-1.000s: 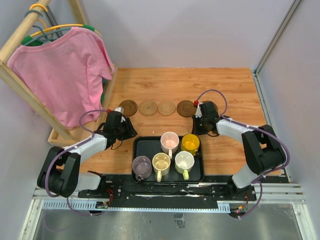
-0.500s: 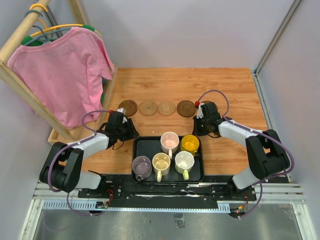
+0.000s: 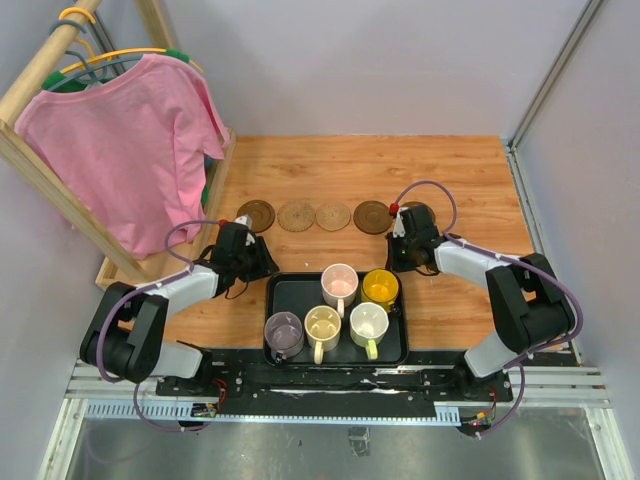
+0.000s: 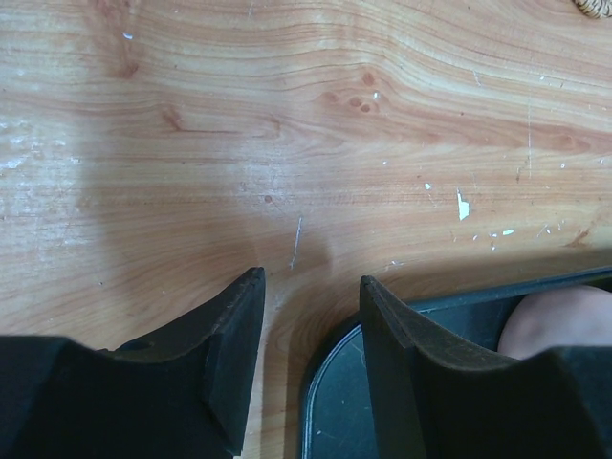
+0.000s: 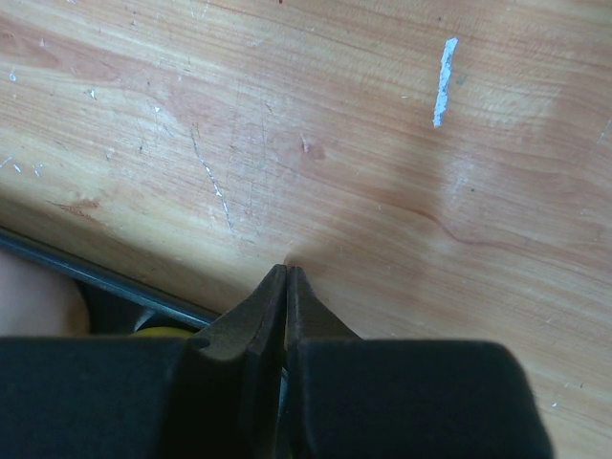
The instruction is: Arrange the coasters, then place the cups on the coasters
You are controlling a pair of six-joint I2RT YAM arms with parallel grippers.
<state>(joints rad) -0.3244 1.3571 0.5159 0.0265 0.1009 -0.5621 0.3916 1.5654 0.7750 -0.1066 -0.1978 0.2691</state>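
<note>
Several brown coasters lie in a row on the wooden table: a dark one (image 3: 256, 214), two tan ones (image 3: 296, 216) (image 3: 333, 216), and a dark one (image 3: 373, 215). The cups stand in a black tray (image 3: 279, 291): pink (image 3: 339, 283), amber (image 3: 380, 286), purple (image 3: 283, 331), cream-yellow (image 3: 324, 325) and whitish (image 3: 368, 322). My left gripper (image 3: 260, 268) (image 4: 311, 282) hangs low at the tray's far-left corner (image 4: 335, 411), open with nothing between its fingers. My right gripper (image 3: 401, 262) (image 5: 287, 273) is shut and empty, just beyond the tray's far-right edge (image 5: 96, 277), beside the amber cup.
A wooden rack with a pink shirt (image 3: 120, 150) stands at the left, its base next to the left arm. Grey walls close in the table at the back and right. The pink cup (image 4: 559, 320) shows at the right of the left wrist view.
The left gripper has edged slightly to the right, toward the tray corner. The right arm has barely shifted. Neither gripper's jaws have changed.
</note>
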